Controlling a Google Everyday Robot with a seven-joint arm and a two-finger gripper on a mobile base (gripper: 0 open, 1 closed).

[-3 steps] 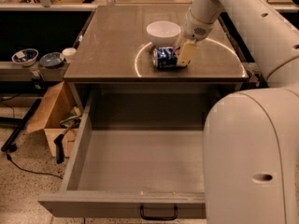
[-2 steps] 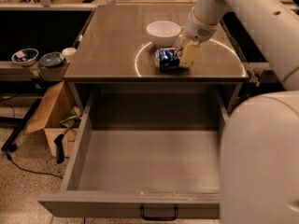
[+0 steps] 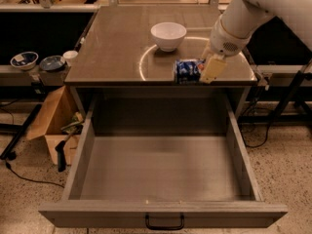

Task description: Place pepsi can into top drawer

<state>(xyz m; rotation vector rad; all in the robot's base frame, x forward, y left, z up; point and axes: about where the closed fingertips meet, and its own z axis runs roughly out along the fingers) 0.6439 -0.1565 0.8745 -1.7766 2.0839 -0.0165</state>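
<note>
The pepsi can (image 3: 186,70), blue with a white logo, is held on its side above the front edge of the grey counter (image 3: 117,48). It sits just above the open top drawer (image 3: 165,212). My gripper (image 3: 201,72) reaches in from the upper right and is shut on the can; one cream finger (image 3: 212,68) shows on the can's right side, the other is hidden behind it. The drawer is pulled fully out, its plain grey inside bare, with the black handle (image 3: 165,222) on the front panel.
A white bowl (image 3: 168,34) stands on the counter behind the can. A cardboard box (image 3: 48,118) with tools sits on the floor at the left. Small bowls (image 3: 24,60) rest on a low shelf at the left. Cables lie on the floor on both sides.
The gripper and the can have moved from the middle of the counter toward its front edge, nearer the drawer. The bowl has not moved.
</note>
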